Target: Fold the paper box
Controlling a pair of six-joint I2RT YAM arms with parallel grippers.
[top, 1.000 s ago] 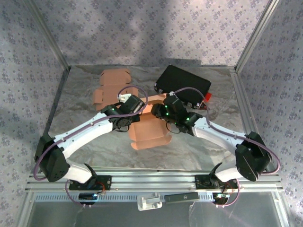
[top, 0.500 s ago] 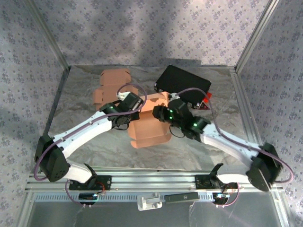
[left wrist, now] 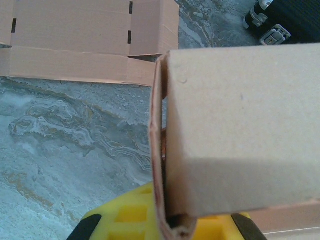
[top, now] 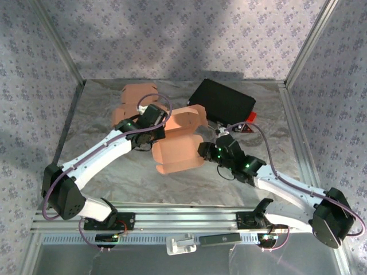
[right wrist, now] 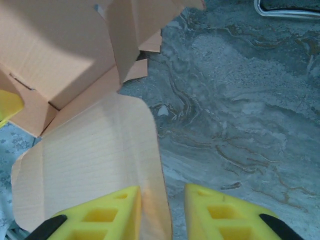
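Nearest the rail, the right gripper (top: 203, 150) reaches in from the right, well above the table (top: 103, 177), to the near right corner of the paper box (top: 175, 153). In the right wrist view its yellow fingers (right wrist: 100, 217) stand a narrow way apart, and the edge of a rounded flap (right wrist: 95, 160) lies in the gap without being pinched. The paper box sits mid-table, half formed, its open tray toward the rail and a taller folded part behind. The left gripper (top: 153, 118) comes in from the left and is clamped on an upright wall of the box; the left wrist view shows that doubled wall running down between its yellow pads (left wrist: 125, 222). Farther back on the left a flat cardboard blank (top: 135, 98) lies on the table. A black case (top: 225, 98) sits at the far right, with a red tag (top: 250, 117) at its near corner.
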